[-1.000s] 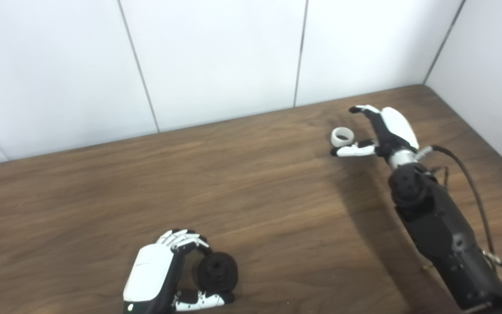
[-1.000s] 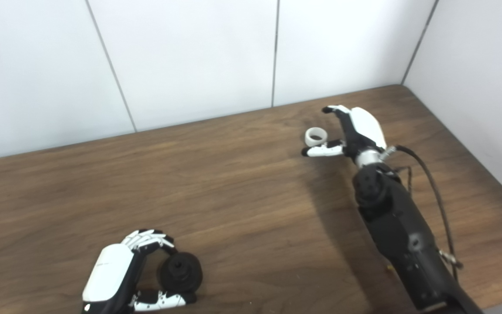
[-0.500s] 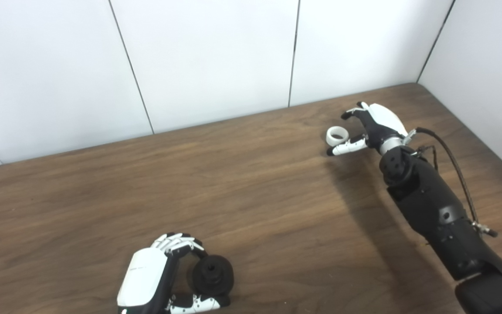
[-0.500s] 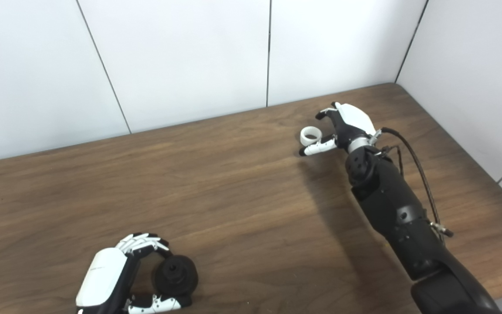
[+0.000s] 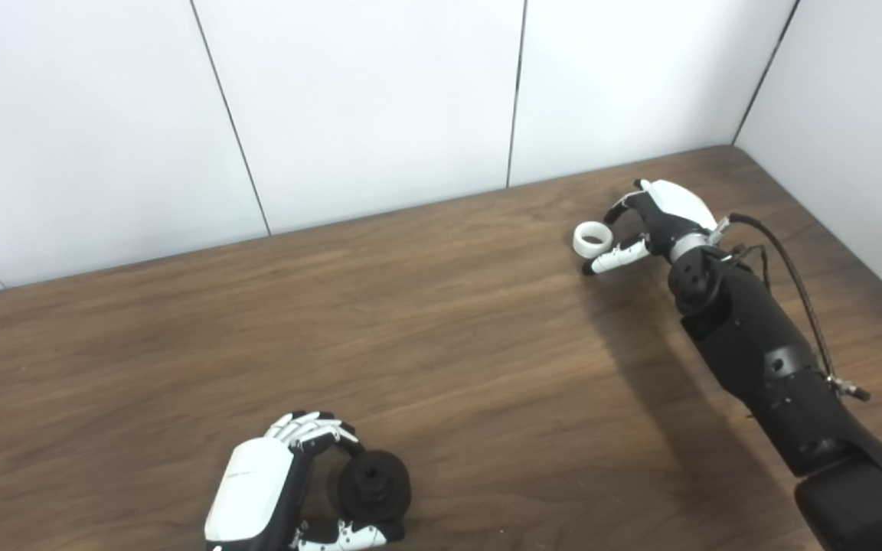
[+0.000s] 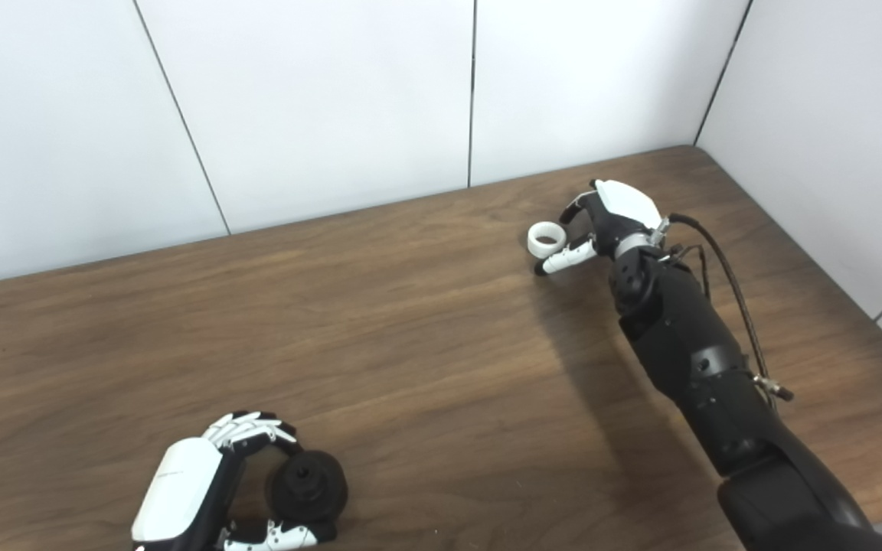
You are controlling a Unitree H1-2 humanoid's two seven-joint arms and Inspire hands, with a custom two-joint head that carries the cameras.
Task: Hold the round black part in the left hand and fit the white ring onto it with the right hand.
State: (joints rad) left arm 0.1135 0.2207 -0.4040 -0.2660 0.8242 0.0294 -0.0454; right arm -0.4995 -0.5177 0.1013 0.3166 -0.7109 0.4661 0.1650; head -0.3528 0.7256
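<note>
A brown wooden table (image 5: 426,329) sits in a corner formed by white panelled walls (image 5: 364,99) with dark vertical seams

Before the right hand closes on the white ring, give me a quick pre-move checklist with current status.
1. Black part held between the left hand's fingers and thumb: ok.
2. White ring lying flat on the table, hole up: ok.
3. Right hand open, fingers and thumb on either side of the ring: ok.
4. Ring already gripped: not ok.
5. Fingertips touching the ring: cannot tell.
6. Path between ring and black part clear: ok.
</note>
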